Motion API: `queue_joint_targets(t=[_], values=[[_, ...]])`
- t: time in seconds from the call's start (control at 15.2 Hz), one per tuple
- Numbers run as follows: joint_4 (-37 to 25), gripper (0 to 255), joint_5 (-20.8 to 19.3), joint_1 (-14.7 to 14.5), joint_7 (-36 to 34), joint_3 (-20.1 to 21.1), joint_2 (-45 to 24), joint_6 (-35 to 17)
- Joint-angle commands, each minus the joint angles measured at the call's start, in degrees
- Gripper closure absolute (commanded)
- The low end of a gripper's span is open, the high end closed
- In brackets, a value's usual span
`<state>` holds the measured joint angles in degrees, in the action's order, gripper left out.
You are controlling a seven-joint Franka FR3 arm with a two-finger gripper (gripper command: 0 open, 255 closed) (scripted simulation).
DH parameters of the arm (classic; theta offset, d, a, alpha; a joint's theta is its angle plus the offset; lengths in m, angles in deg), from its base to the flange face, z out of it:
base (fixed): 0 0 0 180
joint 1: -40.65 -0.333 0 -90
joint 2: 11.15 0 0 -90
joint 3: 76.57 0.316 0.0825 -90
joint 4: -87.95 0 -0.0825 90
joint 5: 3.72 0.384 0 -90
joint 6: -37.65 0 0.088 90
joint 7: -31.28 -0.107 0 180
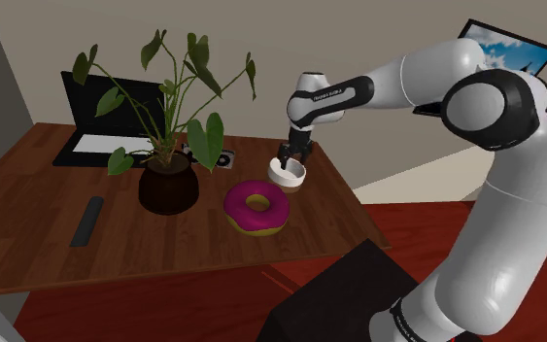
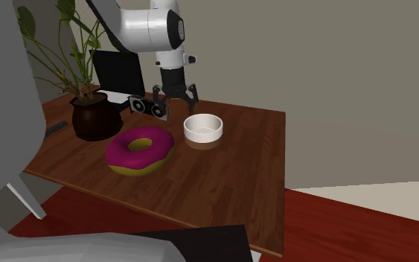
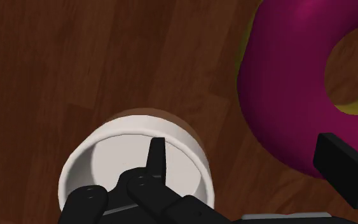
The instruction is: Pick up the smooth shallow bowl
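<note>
While the gripper point(image 2: 176, 97) hangs wide open with nothing in its grasp, I see in the wrist view one finger point(image 3: 157, 156) over the hollow of the white bowl point(image 2: 203, 128) and the other outside the rim, toward the donut point(image 2: 122, 154). The bowl stands upright on the table point(image 2: 237, 175), near the donut; beyond sit a potted plant point(image 2: 94, 119) and laptop point(image 1: 116, 107)

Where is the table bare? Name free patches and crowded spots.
Free: the wood from the bowl to the table edge at the second exterior view's right; also the wood around the remote. Crowded: pot, donut and bowl sit close together.
</note>
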<state>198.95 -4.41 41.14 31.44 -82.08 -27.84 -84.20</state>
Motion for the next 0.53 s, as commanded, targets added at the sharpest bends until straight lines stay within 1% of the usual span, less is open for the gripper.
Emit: queue_joint_targets(t=[0.0, 0.26, 0.46], values=[[-4.4, 0, 0.5, 0.4, 0.6, 0.0, -4.8, -0.5], [-14.0, 0, 1.5, 1.2, 1.2, 0.3, -14.1, -0.3], [-22.6, 0, 2.0, 1.9, 1.6, 0.6, -21.4, 0.8]])
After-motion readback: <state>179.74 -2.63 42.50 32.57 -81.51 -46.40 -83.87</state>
